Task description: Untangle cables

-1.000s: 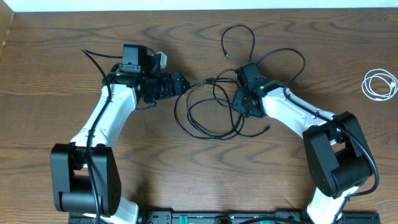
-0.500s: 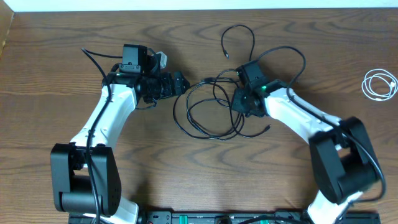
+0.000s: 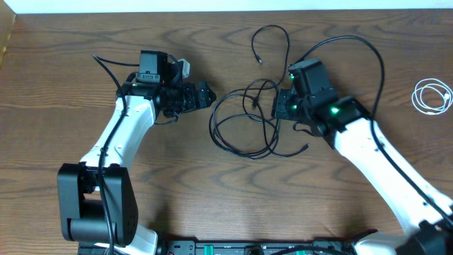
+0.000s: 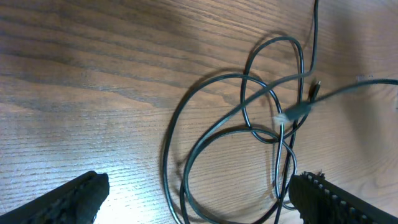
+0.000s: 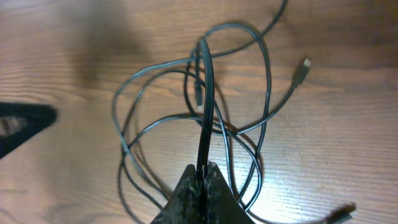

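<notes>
Wooden table (image 3: 71, 42) — tangled black cables (image 3: 249, 120), coiled white cord (image 3: 430, 92) far right

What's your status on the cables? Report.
Left tool open, short of the tangle. Right tool shut on one black cord. White cord apart, far right.

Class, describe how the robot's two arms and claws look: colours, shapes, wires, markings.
The left arm and right arm have white shells between bulky black joints. A thick black wire leaves each wrist. A green light glows on the right arm. The left claw and right claw are black and two-fingered; the fingers have ridged edges.
</notes>
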### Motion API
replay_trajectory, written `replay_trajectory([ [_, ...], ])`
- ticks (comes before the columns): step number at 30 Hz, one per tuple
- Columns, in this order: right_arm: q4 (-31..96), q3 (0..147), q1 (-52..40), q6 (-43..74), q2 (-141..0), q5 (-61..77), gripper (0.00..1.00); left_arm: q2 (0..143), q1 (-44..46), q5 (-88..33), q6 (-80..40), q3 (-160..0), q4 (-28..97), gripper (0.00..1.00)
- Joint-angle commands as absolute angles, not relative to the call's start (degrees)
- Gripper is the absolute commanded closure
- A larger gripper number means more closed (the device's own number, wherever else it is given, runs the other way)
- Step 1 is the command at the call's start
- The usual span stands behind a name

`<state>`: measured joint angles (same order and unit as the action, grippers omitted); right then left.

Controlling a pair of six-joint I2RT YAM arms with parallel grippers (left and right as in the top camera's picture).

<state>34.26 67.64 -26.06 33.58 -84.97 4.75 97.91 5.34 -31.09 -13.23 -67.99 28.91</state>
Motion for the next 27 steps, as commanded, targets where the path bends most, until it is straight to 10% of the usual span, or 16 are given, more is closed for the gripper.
replay_trajectory([
  [1,34.65,67.48,-25.71,31.53,-80.16,5.10,0.99,97.10,5.21,-30.15,-12.27,-67.81,29.02,0.02],
  [27,35.59,67.48,-25.69,31.09,-59.53,2.28,0.99,97.10,5.21,-30.15,-12.27,-67.81,29.02,0.02],
])
